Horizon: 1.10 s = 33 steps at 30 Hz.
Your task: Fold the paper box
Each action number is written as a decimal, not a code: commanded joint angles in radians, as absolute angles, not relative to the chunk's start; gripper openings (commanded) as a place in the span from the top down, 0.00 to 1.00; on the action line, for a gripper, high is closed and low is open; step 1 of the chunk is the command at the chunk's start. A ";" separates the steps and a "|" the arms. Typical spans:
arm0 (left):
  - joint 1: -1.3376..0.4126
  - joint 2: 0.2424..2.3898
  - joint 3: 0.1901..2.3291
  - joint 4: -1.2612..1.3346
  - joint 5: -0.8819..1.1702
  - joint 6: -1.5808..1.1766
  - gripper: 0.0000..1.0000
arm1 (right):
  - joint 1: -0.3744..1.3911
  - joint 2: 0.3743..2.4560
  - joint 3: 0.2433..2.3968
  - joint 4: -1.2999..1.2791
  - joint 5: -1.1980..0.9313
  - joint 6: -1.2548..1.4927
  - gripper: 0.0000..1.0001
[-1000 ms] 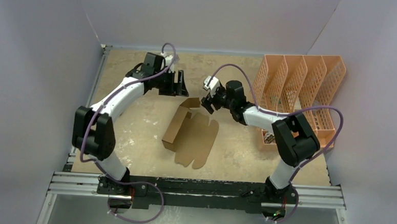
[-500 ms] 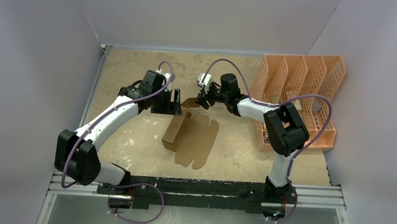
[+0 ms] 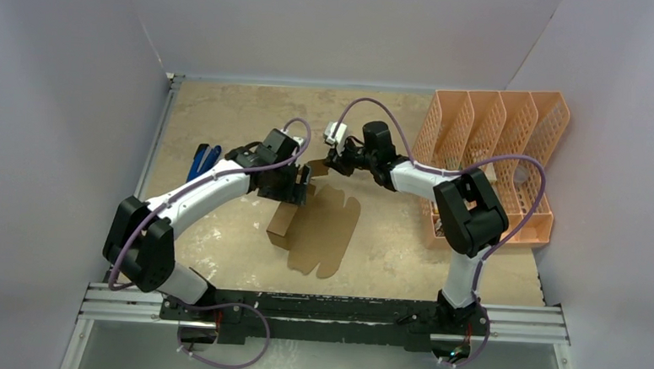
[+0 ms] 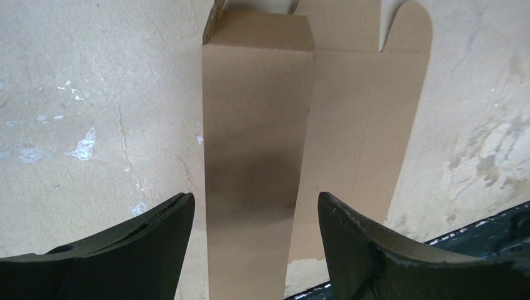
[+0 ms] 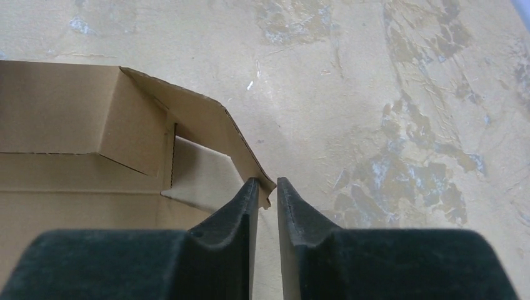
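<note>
We note the left pincer [image 4: 255, 200] has swung in, jaws apart, over the raised side wall [image 4: 256, 125] of the box [image 3: 317, 222] on the tabletop [image 3: 226, 112], while the right pincer [image 5: 267, 187] now pinches its end flap [image 5: 212, 125], so we judge folding can start.

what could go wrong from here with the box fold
1. The right gripper pinches only the very corner of the paper box's end flap. The corner could slip out, or crease or tear if pulled.
2. The left gripper is open, straddling the raised side panel without holding it. A tug from the right could drag the whole sheet, or the panel could flop back flat.
</note>
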State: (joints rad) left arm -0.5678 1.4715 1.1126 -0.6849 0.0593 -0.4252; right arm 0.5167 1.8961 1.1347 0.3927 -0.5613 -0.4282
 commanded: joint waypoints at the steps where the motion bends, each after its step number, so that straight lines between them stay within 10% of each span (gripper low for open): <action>1: -0.587 1.498 1.155 -0.699 0.011 -0.395 0.28 | 0.519 1.864 1.145 0.403 -0.585 -0.439 0.83; 7: -0.601 1.520 1.162 -0.689 0.016 -0.394 0.34 | 0.519 1.849 1.135 0.400 -0.570 -0.445 1.00; 18: -0.604 1.539 1.166 -0.697 -0.090 -0.429 0.53 | 0.522 1.762 1.076 0.358 -0.554 -0.429 1.00; 33: -0.604 1.564 1.174 -0.669 -0.115 -0.459 0.52 | 0.592 1.705 0.942 0.426 -0.576 -0.231 1.00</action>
